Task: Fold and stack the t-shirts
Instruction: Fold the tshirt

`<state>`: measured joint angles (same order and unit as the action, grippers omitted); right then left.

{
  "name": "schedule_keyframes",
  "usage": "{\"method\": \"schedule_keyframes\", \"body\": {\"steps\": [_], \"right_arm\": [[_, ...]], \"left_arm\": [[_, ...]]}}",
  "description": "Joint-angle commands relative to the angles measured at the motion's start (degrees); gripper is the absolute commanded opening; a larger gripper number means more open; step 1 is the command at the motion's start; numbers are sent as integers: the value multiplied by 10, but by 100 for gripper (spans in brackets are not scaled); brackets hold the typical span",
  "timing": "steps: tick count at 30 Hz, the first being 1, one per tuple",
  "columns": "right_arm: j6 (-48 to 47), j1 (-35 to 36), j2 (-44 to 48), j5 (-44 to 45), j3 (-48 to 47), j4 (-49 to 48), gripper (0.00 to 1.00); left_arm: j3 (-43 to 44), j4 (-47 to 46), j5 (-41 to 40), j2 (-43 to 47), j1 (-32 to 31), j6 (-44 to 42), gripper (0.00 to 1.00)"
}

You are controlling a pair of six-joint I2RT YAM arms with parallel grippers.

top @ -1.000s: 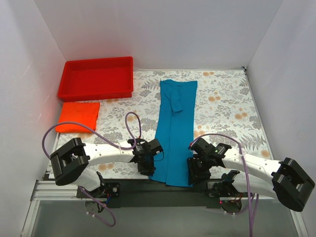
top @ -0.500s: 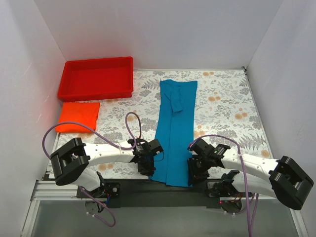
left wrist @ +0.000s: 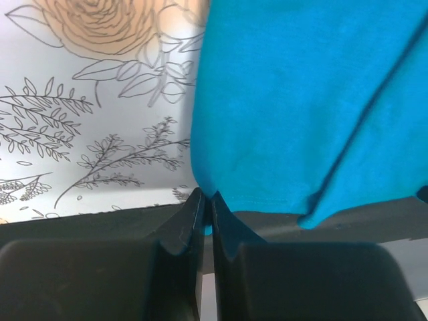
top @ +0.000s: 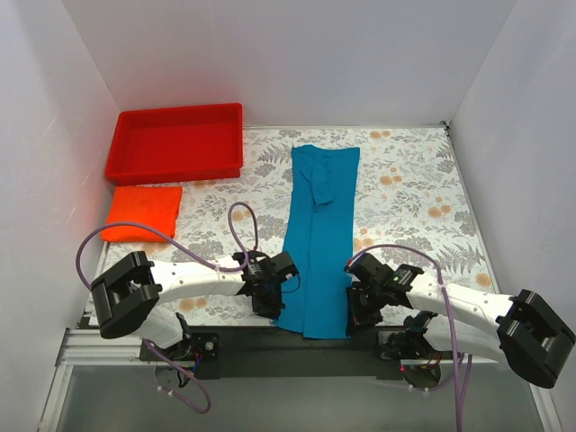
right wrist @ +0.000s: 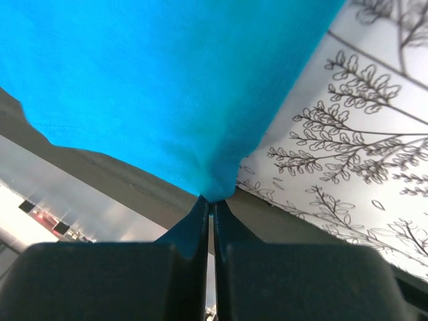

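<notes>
The teal-blue t-shirt lies as a long narrow strip down the middle of the table, its near hem hanging over the front edge. My left gripper is shut on the hem's left corner; in the left wrist view the shirt is pinched at the gripper. My right gripper is shut on the hem's right corner; the right wrist view shows the shirt bunched into the gripper. The orange-red t-shirt lies folded at the left.
A rigid red tray stands at the back left. White walls close in the left, back and right. The floral table cover ends at a black front rail near the arm bases.
The right gripper has closed on the hem corner. The left arm and both shirts look the same.
</notes>
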<state>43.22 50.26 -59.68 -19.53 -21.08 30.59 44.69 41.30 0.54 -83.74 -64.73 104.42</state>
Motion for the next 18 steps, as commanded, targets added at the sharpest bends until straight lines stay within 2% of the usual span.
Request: {"method": "schedule_keyframes", "body": {"steps": [1, 9, 14, 18], "right_arm": [[-9, 1, 10, 31, -45, 22, 1], [-55, -12, -12, 71, -136, 52, 1], [-110, -61, -56, 86, -199, 50, 1], [-166, -125, -91, 86, -252, 48, 1]], "left_arm": [[38, 18, -25, 27, -3, 8, 0], [94, 26, -78, 16, 14, -10, 0], [133, 1, -84, -19, 63, -41, 0], [200, 3, -113, -55, 106, -83, 0]]}}
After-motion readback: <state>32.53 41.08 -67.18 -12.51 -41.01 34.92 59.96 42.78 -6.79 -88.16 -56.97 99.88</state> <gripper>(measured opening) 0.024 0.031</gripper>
